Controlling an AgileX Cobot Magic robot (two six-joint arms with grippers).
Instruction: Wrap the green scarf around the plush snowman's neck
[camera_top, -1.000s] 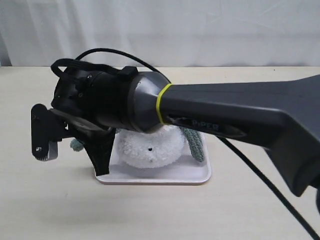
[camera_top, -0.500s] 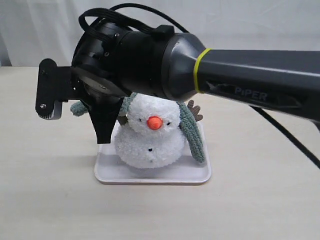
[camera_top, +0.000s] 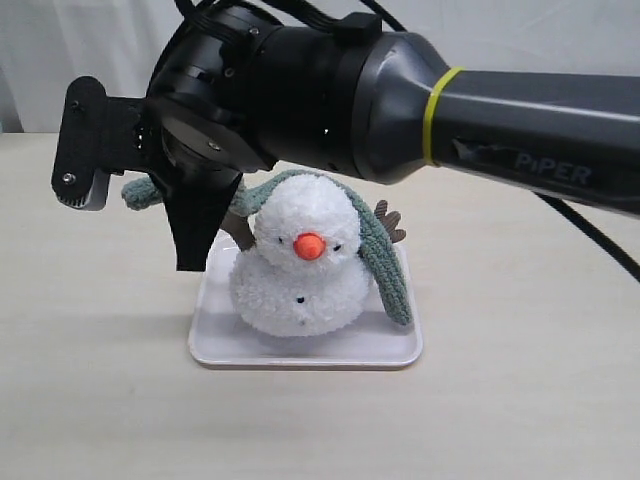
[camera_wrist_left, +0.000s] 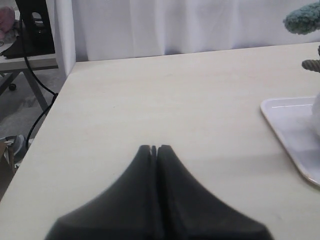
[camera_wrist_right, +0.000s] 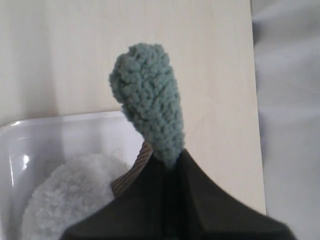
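The plush snowman (camera_top: 300, 270) stands upright on a white tray, facing the exterior view. The green scarf (camera_top: 385, 262) hangs down its right side, passes behind the head and runs left to a loose end (camera_top: 140, 193). My right gripper (camera_top: 190, 262) reaches across from the right, points down beside the snowman's left side, and is shut on the scarf near that end. In the right wrist view the scarf (camera_wrist_right: 147, 97) sticks out past the gripper (camera_wrist_right: 170, 159), above the white body (camera_wrist_right: 65, 195) and a brown arm (camera_wrist_right: 132, 172). My left gripper (camera_wrist_left: 154, 148) is shut and empty over bare table.
The white tray (camera_top: 310, 352) lies mid-table; its corner (camera_wrist_left: 285, 125) shows in the left wrist view. The right arm's thick black wrist (camera_top: 290, 90) hangs over the snowman's head. The table's edge (camera_wrist_left: 60, 95) drops off to a floor with cables. A white curtain backs the table.
The right arm has risen, carrying the scarf end up and slightly left. The snowman's head and face, hidden by the wrist a second ago, now show.
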